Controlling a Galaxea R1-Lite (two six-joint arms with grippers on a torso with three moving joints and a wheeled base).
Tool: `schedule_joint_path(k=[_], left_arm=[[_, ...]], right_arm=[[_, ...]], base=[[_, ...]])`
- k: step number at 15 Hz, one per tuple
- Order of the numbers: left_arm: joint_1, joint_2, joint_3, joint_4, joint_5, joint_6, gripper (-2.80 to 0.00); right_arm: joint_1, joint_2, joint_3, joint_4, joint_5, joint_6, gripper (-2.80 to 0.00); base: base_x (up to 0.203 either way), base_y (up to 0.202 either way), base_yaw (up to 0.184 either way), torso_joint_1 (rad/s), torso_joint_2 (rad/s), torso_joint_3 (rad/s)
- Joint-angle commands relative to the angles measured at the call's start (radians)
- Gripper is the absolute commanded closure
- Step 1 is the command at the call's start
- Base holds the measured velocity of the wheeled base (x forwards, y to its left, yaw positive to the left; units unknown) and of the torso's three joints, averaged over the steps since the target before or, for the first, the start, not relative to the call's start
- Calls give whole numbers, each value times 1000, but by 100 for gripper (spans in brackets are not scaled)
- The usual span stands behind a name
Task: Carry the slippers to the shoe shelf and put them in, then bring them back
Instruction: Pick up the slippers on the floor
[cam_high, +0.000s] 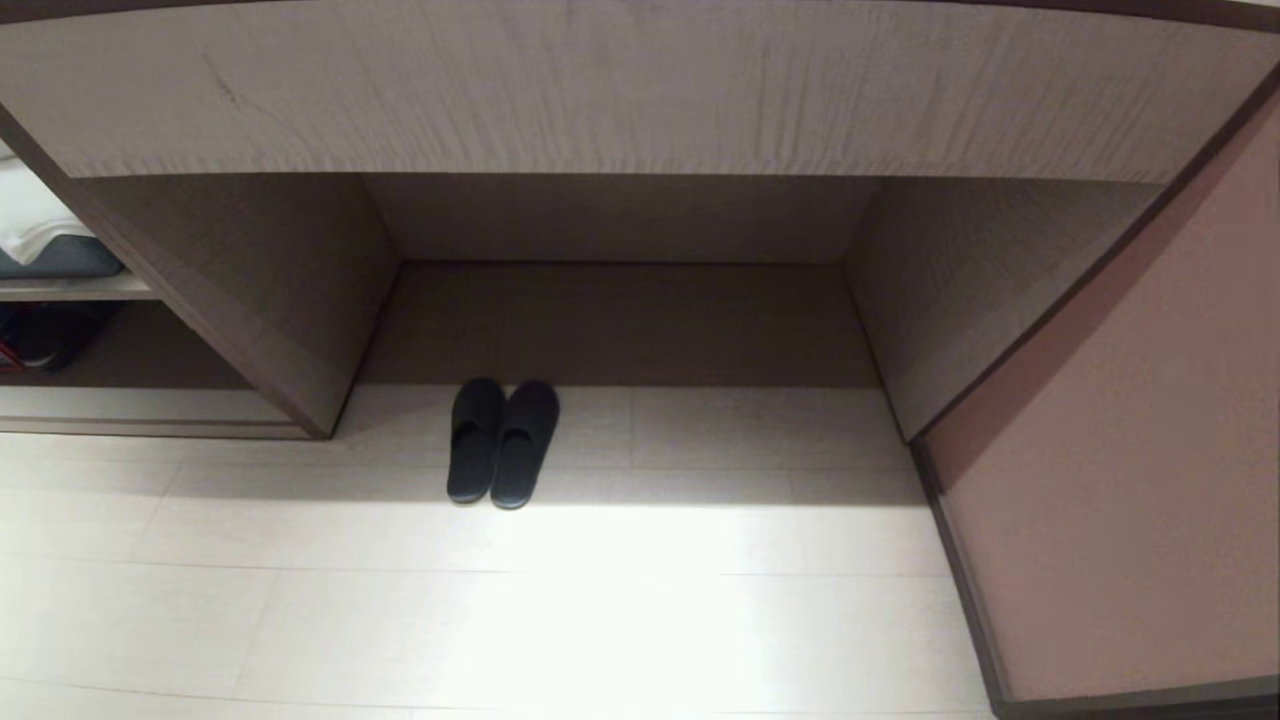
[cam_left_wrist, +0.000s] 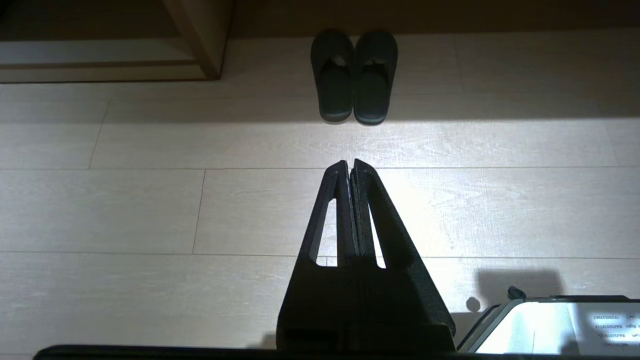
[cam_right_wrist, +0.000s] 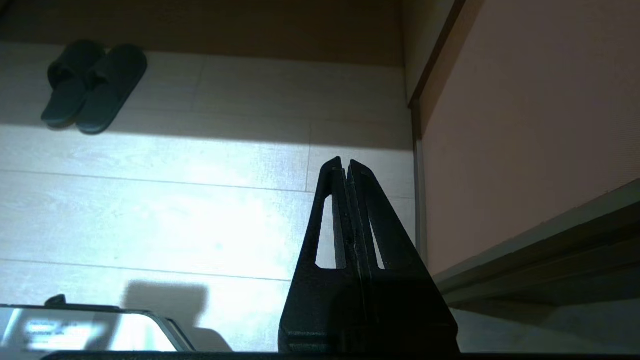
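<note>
Slippers (cam_high: 502, 442): 1 pair, dark charcoal fabric, closed rounded toes, thin soles, lying flat on the pale plank floor (cam_high: 620, 600). The 2 sit side by side and touching, toes pointing in toward the desk recess (cam_high: 620, 320), heels outward. They rest at the front edge of that recess, toward its left side, almost wholly in its shadow, with the heels at the edge of the bright patch of light on the floor. Shoe shelf (cam_high: 140, 400): low open cubby with a pale raised base, at the far left of the head view, parted from the recess by a slanting grey-beige side panel (cam_high: 250, 300); the slippers are outside it, on the floor just right of that panel. Folded white and grey cloth (cam_high: 40, 235) lies on a higher ledge above the cubby. A pinkish wall panel (cam_high: 1130, 450) closes the right side. Left gripper (cam_left_wrist: 351, 162): black, fingers pressed together tip to tip, nothing between them, hanging above bare floor with the slippers straight ahead and well apart from it. Right gripper (cam_right_wrist: 346, 161): black, fingers likewise closed flat against each other, empty, over the floor near the pinkish panel, the slippers far off toward the robot's left. Neither arm appears in the head view.
</note>
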Motion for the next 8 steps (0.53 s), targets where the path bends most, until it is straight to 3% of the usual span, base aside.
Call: schedule_joint_path(k=[1,8], left_arm=[[0,1,0,0,0,0,0],[0,1,0,0,0,0,0]], right_arm=[[0,-2,0,0,1,0,0],[2,0,0,0,1,0,0]], base=[[0,0,0,3,10,-204],[0,0,0,4,2,-199]])
